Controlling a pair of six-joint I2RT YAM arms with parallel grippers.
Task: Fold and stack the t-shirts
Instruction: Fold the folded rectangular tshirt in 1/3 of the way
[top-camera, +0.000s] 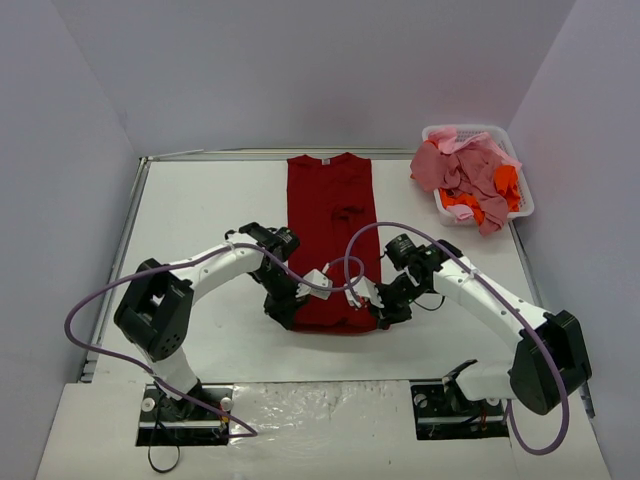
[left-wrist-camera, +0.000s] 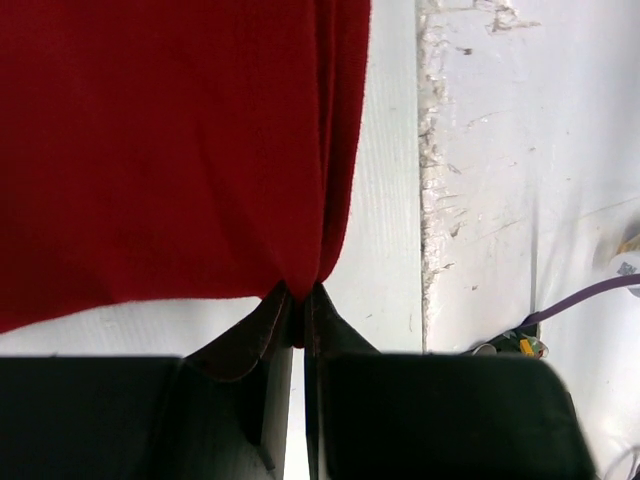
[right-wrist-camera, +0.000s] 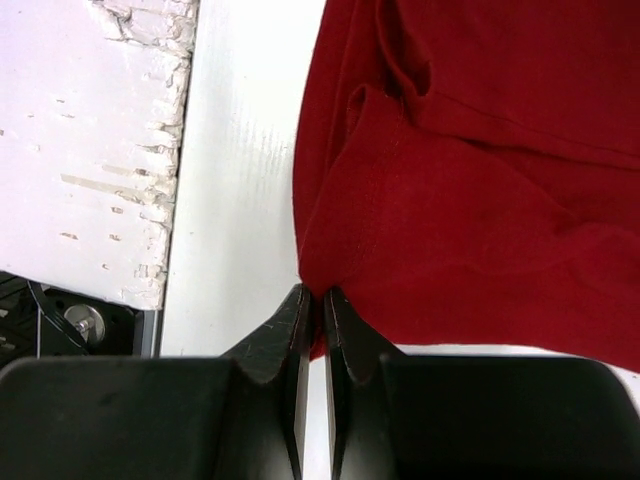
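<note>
Toward the far right corner of the table (top-camera: 200, 200), a white plastic basket (top-camera: 528, 200), heaped with pink, salmon and orange t-shirts (top-camera: 470, 175), some hanging over its left rim, well apart from both arms. Looped around the arms, purple cables (top-camera: 75, 320), with one arc passing over the lower right part of the red cloth. Along the near table edge, flaking paint (left-wrist-camera: 440, 200), close beside both pinched corners.

Down the middle of the table, a dark red t-shirt (top-camera: 332, 225), folded into a long narrow strip, collar at the far end and hem at the near end. Pinched tight in the closed left gripper (left-wrist-camera: 297, 300), the near left corner of the hem, its folded layers gathered into the fingertips. Clamped likewise in the closed right gripper (right-wrist-camera: 315, 300), the near right corner, with seams and folds bunching just beyond it.

At the collar, a small pale mark, too small to read.
</note>
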